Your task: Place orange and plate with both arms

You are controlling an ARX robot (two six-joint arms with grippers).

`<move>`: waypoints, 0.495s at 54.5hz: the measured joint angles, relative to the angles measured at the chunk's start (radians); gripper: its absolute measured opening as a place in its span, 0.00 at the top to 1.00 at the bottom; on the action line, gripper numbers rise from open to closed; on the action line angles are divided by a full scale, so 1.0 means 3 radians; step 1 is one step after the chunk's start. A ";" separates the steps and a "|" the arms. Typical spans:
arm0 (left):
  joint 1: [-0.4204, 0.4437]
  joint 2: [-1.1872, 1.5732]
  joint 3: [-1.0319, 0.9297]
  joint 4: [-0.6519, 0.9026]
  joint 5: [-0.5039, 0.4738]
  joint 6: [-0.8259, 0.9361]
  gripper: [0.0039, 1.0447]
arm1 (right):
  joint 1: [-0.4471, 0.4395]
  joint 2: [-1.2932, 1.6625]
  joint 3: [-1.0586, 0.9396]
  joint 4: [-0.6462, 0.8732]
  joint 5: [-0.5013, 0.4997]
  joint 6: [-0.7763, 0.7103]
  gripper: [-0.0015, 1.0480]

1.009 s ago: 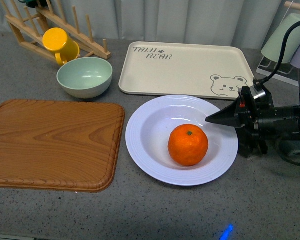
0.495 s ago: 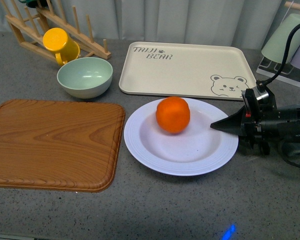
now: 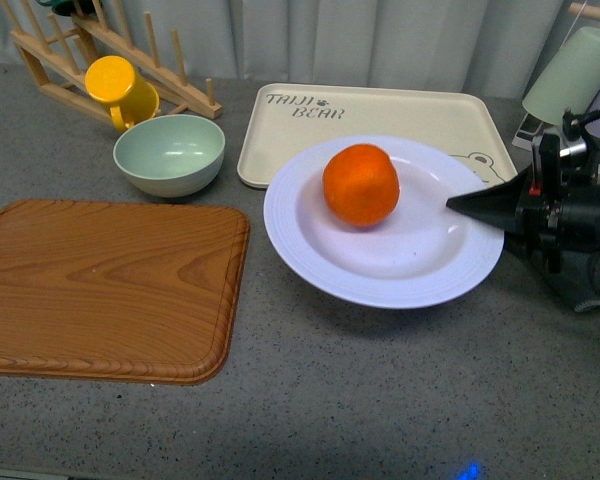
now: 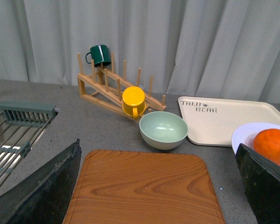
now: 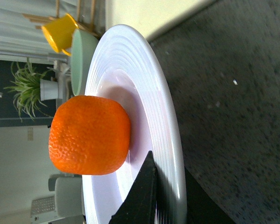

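Front view: the right tool was clenched on the rim of the round, pale lavender-white ribbed plate, which overlapped the near edge of the beige rectangular bear tray. The round, bright, dimpled orange sat in the plate, on its tray side.

Left wrist view: the left tool was released, jaws spread wide, well apart from the tray.

Right wrist view: a black jaw lay on the plate rim beside the orange.
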 joint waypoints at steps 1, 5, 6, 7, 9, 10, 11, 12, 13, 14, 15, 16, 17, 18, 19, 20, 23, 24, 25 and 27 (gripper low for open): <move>0.0000 0.0000 0.0000 0.0000 0.0000 0.0000 0.06 | 0.0000 -0.0003 0.0006 0.0000 0.0001 0.0000 0.97; 0.0000 0.0000 0.0000 0.0000 0.0000 0.0000 0.06 | 0.0006 -0.0010 0.0111 0.0056 0.0018 0.0098 0.97; 0.0000 0.0000 0.0000 0.0000 0.0000 0.0000 0.06 | 0.0010 -0.0009 0.0144 0.0055 0.0025 0.0117 0.97; -0.0001 0.0000 0.0000 0.0000 0.0000 0.0000 0.06 | 0.0013 -0.0006 0.0163 0.0055 0.0029 0.0132 0.97; 0.0000 0.0000 0.0000 0.0000 0.0000 0.0000 0.06 | 0.0025 0.0006 0.0245 0.0053 0.0058 0.0181 0.97; 0.0000 0.0000 0.0000 0.0000 0.0000 0.0000 0.06 | 0.0027 0.0010 0.0258 0.0053 0.0064 0.0187 0.97; 0.0000 0.0000 0.0000 0.0000 0.0000 0.0000 0.06 | 0.0032 0.0020 0.0309 0.0053 0.0079 0.0216 0.97; -0.0001 0.0000 0.0000 0.0000 0.0000 0.0000 0.06 | 0.0036 0.0028 0.0334 0.0053 0.0085 0.0233 0.97; 0.0000 0.0000 0.0000 0.0000 0.0001 0.0000 0.06 | 0.0047 0.0065 0.0440 0.0048 0.0117 0.0286 0.97; 0.0000 0.0000 0.0000 0.0000 0.0000 0.0000 0.06 | 0.0052 0.0080 0.0490 0.0039 0.0135 0.0300 0.97; 0.0000 0.0000 0.0000 0.0000 0.0000 0.0000 0.06 | 0.0058 0.0106 0.0554 0.0025 0.0158 0.0333 0.97; 0.0000 0.0000 0.0000 0.0000 0.0000 0.0000 0.06 | 0.0062 0.0122 0.0590 0.0014 0.0168 0.0338 0.97; 0.0000 0.0000 0.0000 0.0000 0.0000 0.0000 0.06 | 0.0070 0.0149 0.0660 -0.0014 0.0187 0.0364 0.97; 0.0000 0.0000 0.0000 0.0000 0.0000 0.0000 0.06 | 0.0072 0.0165 0.0698 -0.0032 0.0195 0.0380 0.97; -0.0001 0.0000 0.0000 0.0000 0.0000 0.0000 0.06 | 0.0080 0.0201 0.0774 -0.0074 0.0215 0.0392 0.97; 0.0000 0.0000 0.0000 0.0000 0.0000 0.0000 0.06 | 0.0090 0.0247 0.0871 -0.0130 0.0233 0.0415 0.97; 0.0000 0.0000 0.0000 0.0000 0.0000 0.0000 0.06 | 0.0107 0.0328 0.1026 -0.0209 0.0284 0.0449 0.97; 0.0000 0.0000 0.0000 0.0000 0.0000 0.0000 0.06 | 0.0112 0.0362 0.1085 -0.0240 0.0301 0.0463 0.97; 0.0000 0.0000 0.0000 0.0000 0.0000 0.0000 0.06 | 0.0123 0.0418 0.1183 -0.0292 0.0331 0.0484 0.97; 0.0000 0.0000 0.0000 0.0000 0.0000 0.0000 0.06 | 0.0136 0.0477 0.1283 -0.0342 0.0355 0.0510 0.97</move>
